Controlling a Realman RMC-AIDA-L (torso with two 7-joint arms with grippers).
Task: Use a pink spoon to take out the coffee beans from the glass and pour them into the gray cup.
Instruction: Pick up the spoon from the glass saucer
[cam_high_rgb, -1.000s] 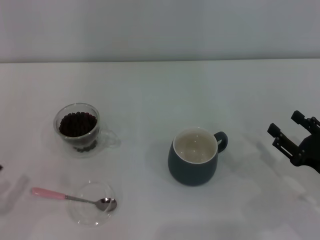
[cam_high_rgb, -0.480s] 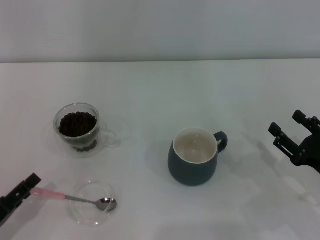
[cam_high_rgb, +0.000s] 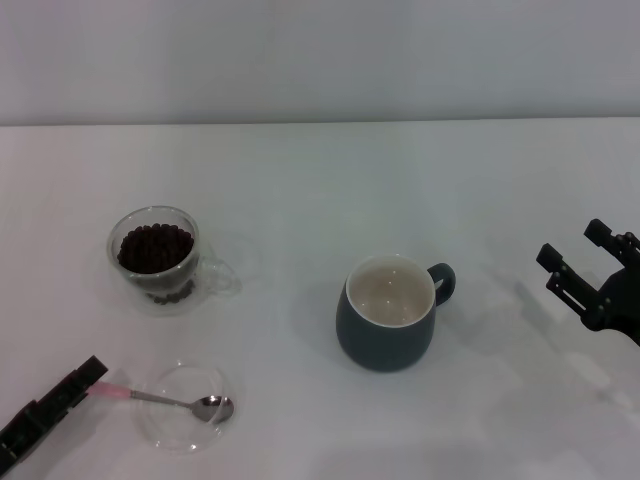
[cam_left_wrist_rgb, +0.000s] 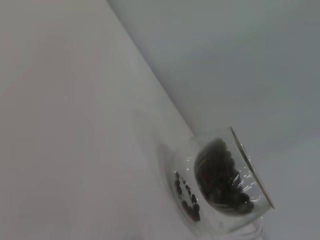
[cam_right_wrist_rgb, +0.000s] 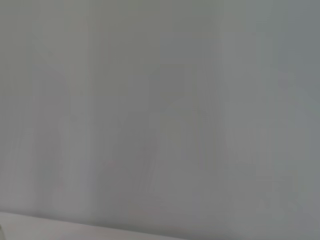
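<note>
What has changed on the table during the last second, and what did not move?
The left tool came in from the near left corner and now covers the handle end of the pink spoon; a grasp cannot be confirmed. The spoon's bowl lies as before in the shallow glass dish. The glass, gray cup and right tool stayed put.

- The left gripper (cam_high_rgb: 88, 372) enters at the head view's lower left corner; most of it is cut off by the edge, and how its jaws stand cannot be told.
- It covers the outer end of the pink spoon (cam_high_rgb: 160, 400) handle; whether it touches the handle is unclear.
- The right gripper (cam_high_rgb: 580, 265) is cut by the right edge.
- In the left wrist view the glass (cam_left_wrist_rgb: 220, 185) is cropped at the bottom edge, and the coffee beans (cam_left_wrist_rgb: 217, 175) blur together.
</note>
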